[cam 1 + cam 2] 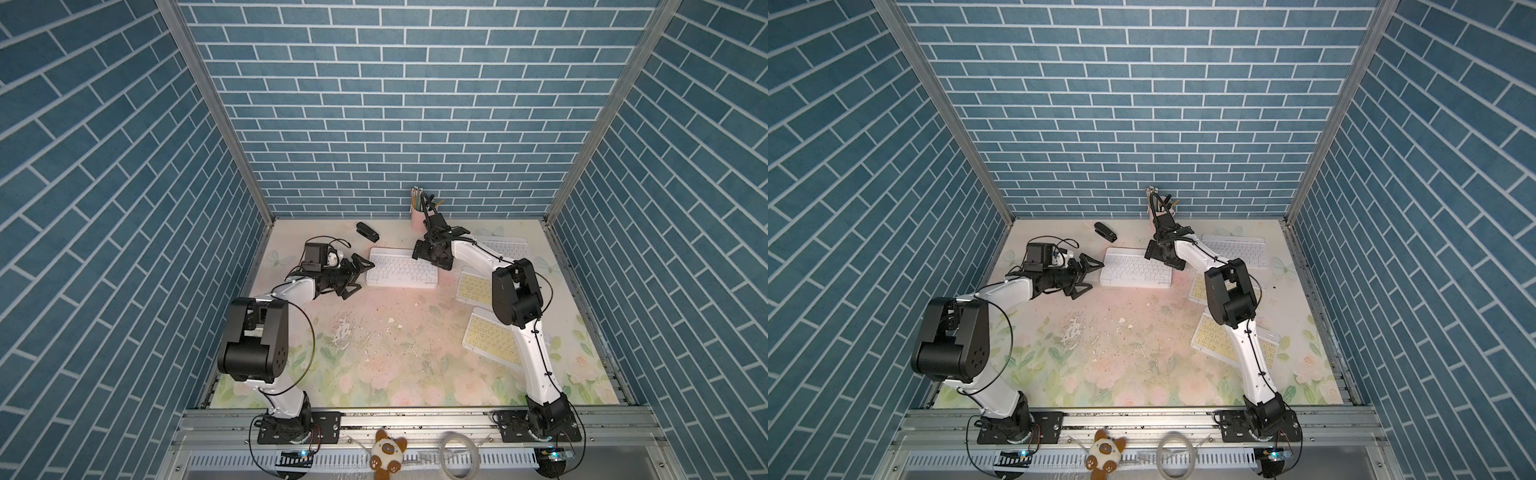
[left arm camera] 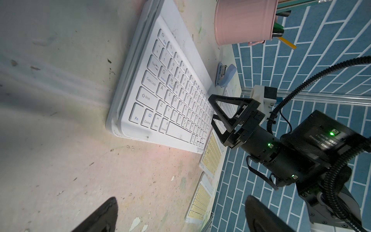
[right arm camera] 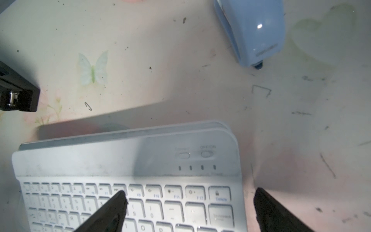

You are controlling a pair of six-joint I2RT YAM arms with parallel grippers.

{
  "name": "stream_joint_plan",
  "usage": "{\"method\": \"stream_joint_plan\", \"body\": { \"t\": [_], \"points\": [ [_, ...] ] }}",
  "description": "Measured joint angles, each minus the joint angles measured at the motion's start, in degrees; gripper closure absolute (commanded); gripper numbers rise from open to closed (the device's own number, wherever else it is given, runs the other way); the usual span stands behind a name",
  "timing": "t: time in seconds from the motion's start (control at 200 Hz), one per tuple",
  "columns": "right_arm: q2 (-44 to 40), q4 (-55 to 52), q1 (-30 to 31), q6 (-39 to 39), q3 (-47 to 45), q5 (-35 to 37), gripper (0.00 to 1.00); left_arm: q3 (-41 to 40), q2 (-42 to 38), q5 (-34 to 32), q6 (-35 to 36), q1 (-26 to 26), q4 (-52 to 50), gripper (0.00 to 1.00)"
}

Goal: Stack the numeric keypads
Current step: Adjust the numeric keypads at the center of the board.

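Note:
A low stack of white keyboards (image 1: 402, 268) (image 1: 1136, 269) lies at the back middle of the table, with white keys on top (image 2: 160, 90). My left gripper (image 1: 359, 276) (image 2: 180, 217) stands open just off the stack's left end, nothing between its fingers. My right gripper (image 1: 422, 253) (image 3: 188, 206) is open over the stack's right end (image 3: 130, 164): one finger hangs above the keys, the other just past the short edge. Another white keyboard (image 1: 505, 248) and two yellow-keyed ones (image 1: 473, 286) (image 1: 490, 336) lie flat to the right, partly under the right arm.
A black stapler (image 1: 368, 232) lies behind the stack. A pink cup of pencils (image 1: 417, 218) stands at the back wall. A small blue stapler (image 3: 255, 32) sits close behind the stack's right end. Blue brick walls enclose the table.

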Motion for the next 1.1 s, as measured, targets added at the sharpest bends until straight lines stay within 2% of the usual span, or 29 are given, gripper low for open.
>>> {"method": "stream_joint_plan", "body": {
  "t": [1.1],
  "points": [
    [3.74,-4.04,0.76,0.0,7.13,0.81,0.01,-0.44,1.88,0.87,0.24,0.0,1.29,0.0]
  ]
}}
